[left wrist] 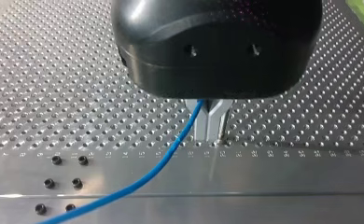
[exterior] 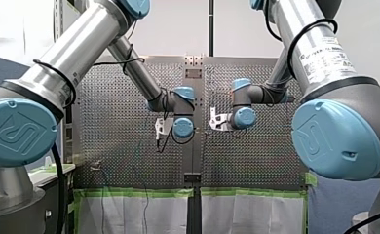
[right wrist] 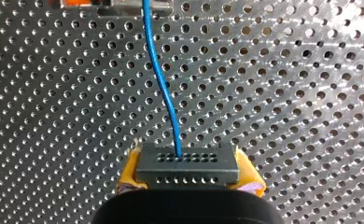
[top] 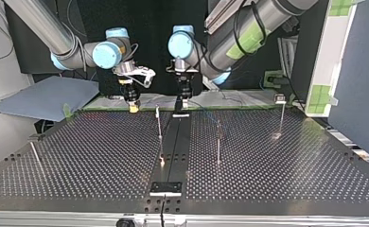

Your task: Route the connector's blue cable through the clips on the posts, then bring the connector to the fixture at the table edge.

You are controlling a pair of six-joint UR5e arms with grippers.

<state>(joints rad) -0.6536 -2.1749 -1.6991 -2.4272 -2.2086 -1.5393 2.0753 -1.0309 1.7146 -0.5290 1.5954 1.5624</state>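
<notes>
Connector (right wrist: 187,161) clamped in my right pincer (right wrist: 189,173), blue cable (left wrist: 171,149) nipped in my left pincer (left wrist: 209,125), routing looks under way: next lead it to the top view's upper-middle post (top: 159,127)

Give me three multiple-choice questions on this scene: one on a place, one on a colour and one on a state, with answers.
1. Where is the connector?
A. lying loose
B. hanging free
C. in my right hand

2. What colour is the cable?
A. blue
B. red
C. green

3. How is my left hand?
A. wide open
B. shut on the cable
C. shut on the connector

Answers:
1 C: the yellow pads clamp it on both sides in the right wrist view.
2 A: it runs blue out of the connector's face.
3 B: in the left wrist view the metal fingers are together, with the cable coming out between them.
</notes>
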